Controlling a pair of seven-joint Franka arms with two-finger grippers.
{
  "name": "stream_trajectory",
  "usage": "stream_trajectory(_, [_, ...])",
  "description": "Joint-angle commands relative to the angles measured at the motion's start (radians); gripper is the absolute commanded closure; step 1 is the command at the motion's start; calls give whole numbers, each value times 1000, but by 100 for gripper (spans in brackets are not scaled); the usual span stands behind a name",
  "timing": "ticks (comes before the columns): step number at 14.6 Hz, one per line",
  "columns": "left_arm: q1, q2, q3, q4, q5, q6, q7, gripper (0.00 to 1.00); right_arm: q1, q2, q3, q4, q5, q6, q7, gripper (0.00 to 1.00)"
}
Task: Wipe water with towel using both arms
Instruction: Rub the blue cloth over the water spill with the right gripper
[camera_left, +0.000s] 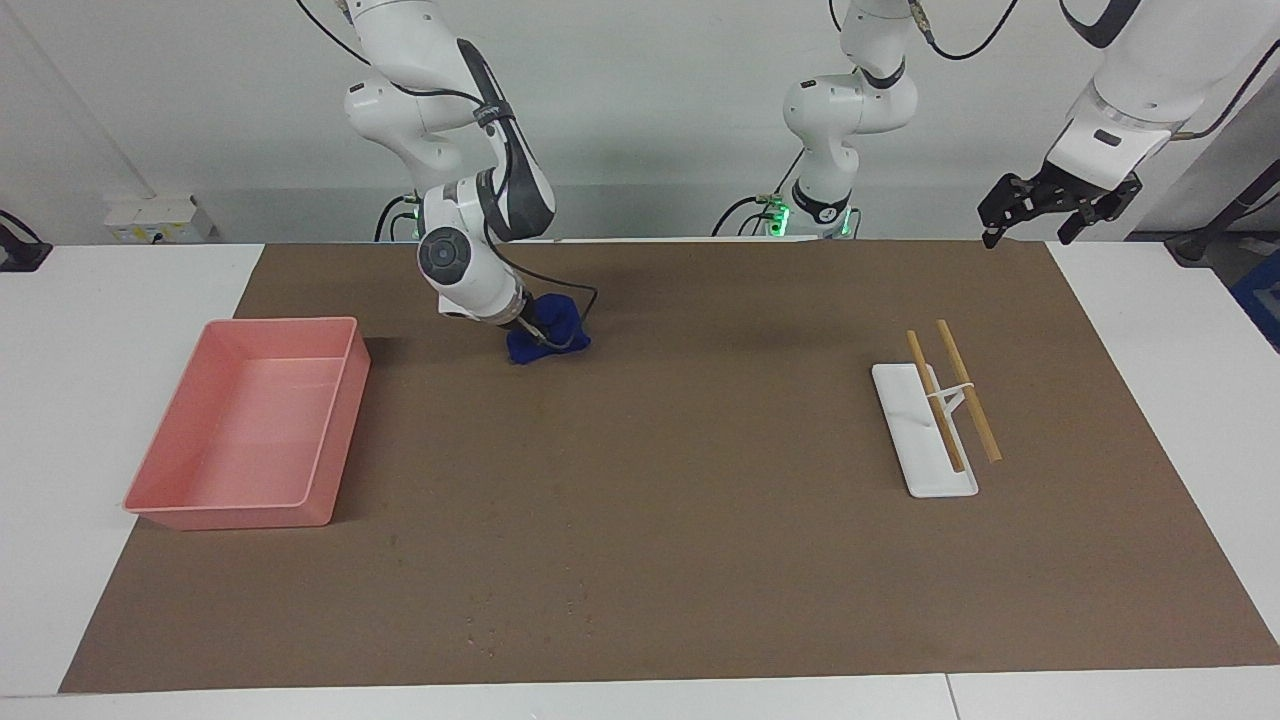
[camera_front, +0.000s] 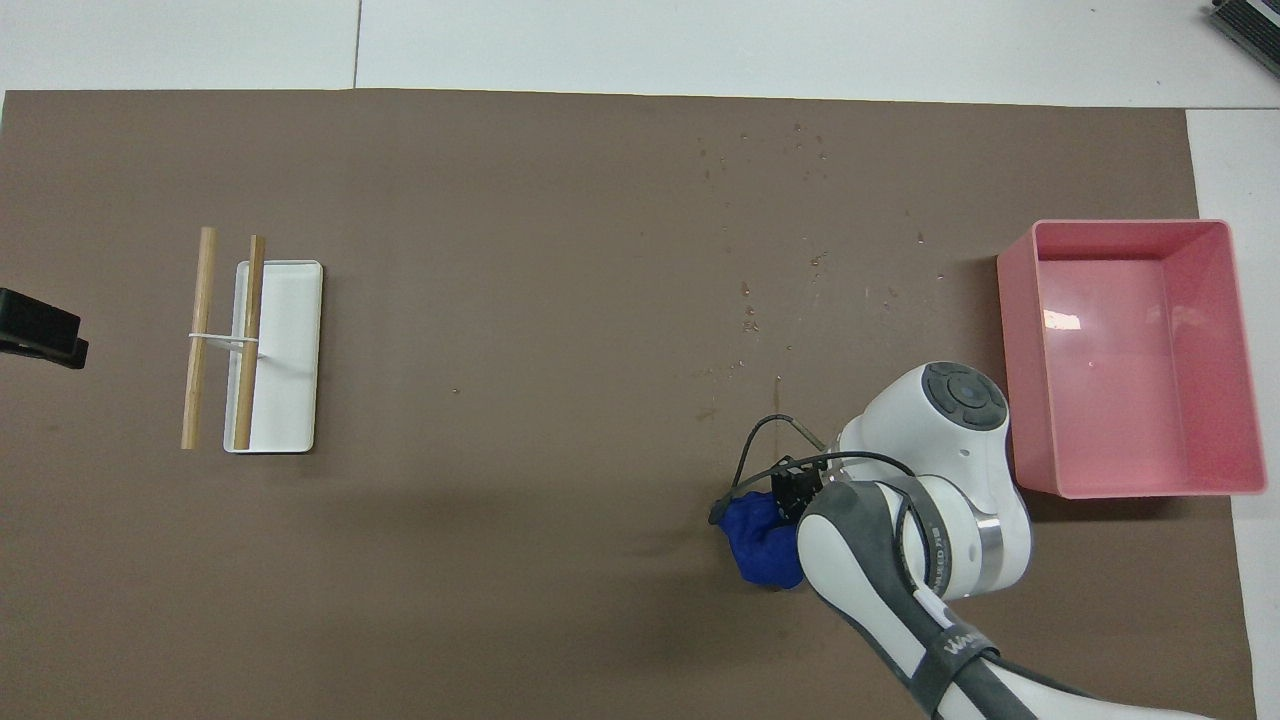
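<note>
The deep-blue towel (camera_left: 556, 332) (camera_front: 757, 541) is a bunched lump on the brown mat (camera_left: 700, 520), beside the pink tray's corner that lies nearest the robots. My right gripper (camera_left: 528, 336) (camera_front: 792, 492) is shut on the towel and presses it against the mat, its fingertips buried in the cloth. Small water drops (camera_front: 748, 308) (camera_left: 487, 628) speckle the mat farther from the robots than the towel. My left gripper (camera_left: 1027, 224) (camera_front: 40, 330) hangs open and holds nothing, over the mat's edge at the left arm's end.
A pink tray (camera_left: 338, 430) (camera_front: 1012, 340) sits at the right arm's end of the mat. A white dish (camera_left: 915, 445) (camera_front: 295, 350) with two wooden sticks (camera_left: 968, 390) (camera_front: 200, 330) across it lies toward the left arm's end.
</note>
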Motion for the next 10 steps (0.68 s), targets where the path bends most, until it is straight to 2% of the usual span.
stream_trajectory(1, [-15, -32, 9, -34, 20, -5, 10, 0, 27, -15, 1, -34, 10, 54, -22, 100])
stream_trajectory(5, [-28, -32, 10, -35, 20, 1, 8, 0, 29, 19, 2, -25, 10, 315, -25, 100])
stream_trajectory(6, [-32, -32, 13, -35, 19, 1, 8, 0, 23, 45, 2, 5, 10, 372, -27, 100])
stream_trajectory(10, [-37, -30, 15, -35, 8, 4, -15, 0, 0, 109, 2, 117, 10, 401, -34, 100])
